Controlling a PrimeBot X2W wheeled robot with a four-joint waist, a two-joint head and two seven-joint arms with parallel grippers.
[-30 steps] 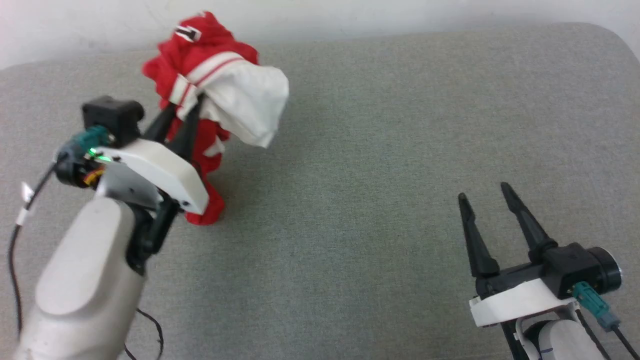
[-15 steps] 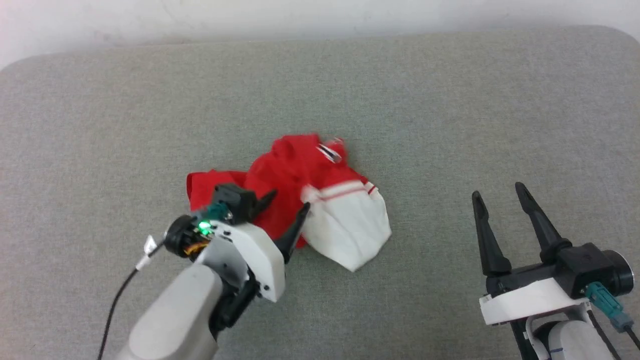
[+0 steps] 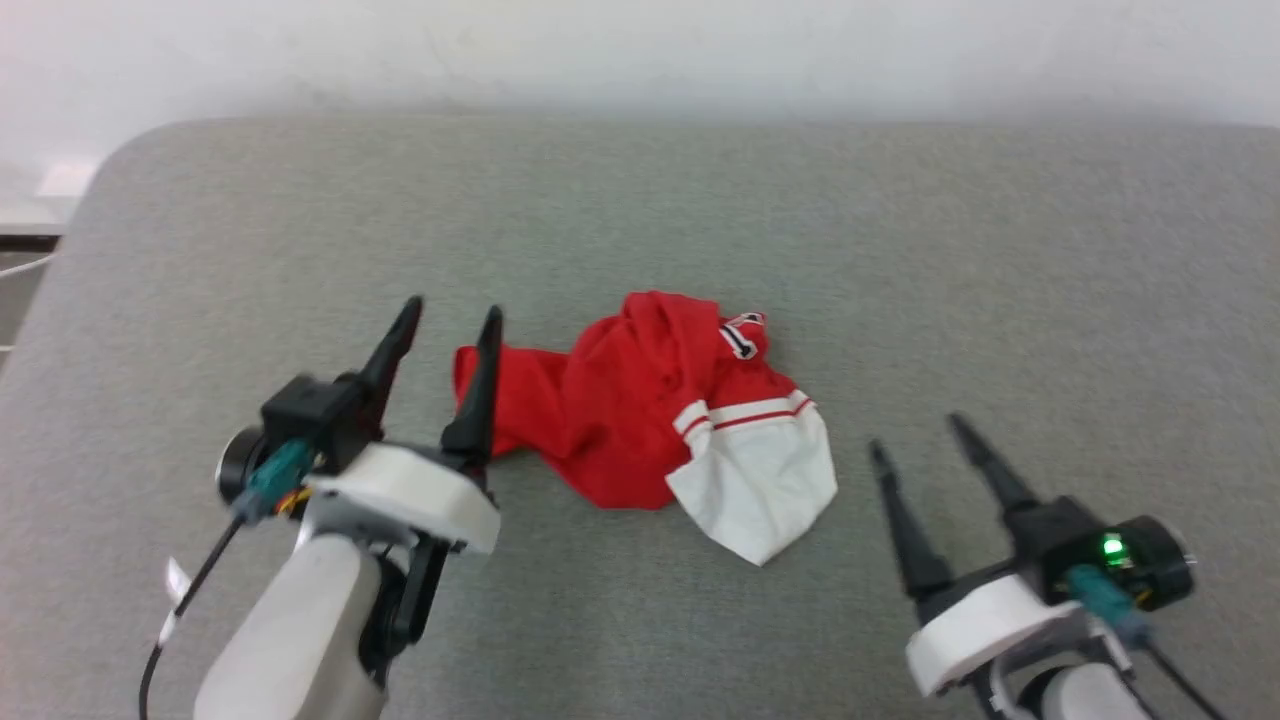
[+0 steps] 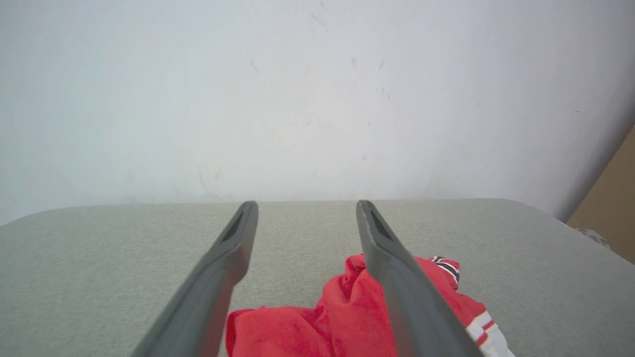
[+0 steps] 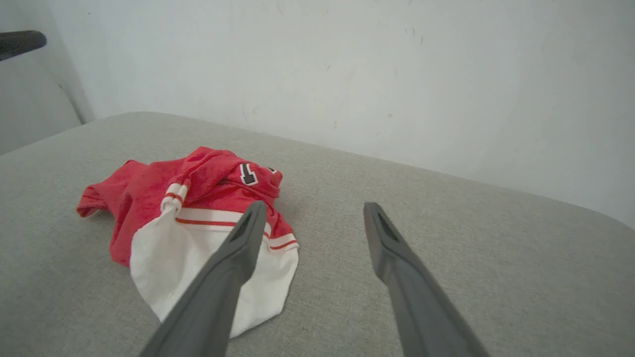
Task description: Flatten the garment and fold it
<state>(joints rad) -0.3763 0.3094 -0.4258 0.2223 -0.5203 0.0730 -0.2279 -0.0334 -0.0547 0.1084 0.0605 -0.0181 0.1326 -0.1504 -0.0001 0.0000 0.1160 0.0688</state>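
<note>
The garment [image 3: 640, 410] lies crumpled in a heap at the middle of the grey padded table [image 3: 900, 260], red with one white sleeve [image 3: 760, 490] spread toward me. It also lies low in the left wrist view [image 4: 342, 317] and at the left of the right wrist view [image 5: 188, 208]. My left gripper [image 3: 448, 315] stands open just left of the heap, its right finger over the red edge, nothing held. My right gripper [image 3: 915, 432] is open to the right of the sleeve, apart from it, and empty.
A pale wall [image 3: 640, 50] runs behind the table's far edge. The table's rounded left corner [image 3: 110, 160] and some furniture beyond it show at the far left. Bare grey surface surrounds the heap on all sides.
The left gripper held the garment up, then let it drop onto the table and drew back to its left, open. The head view shifted. The right gripper stayed open.
</note>
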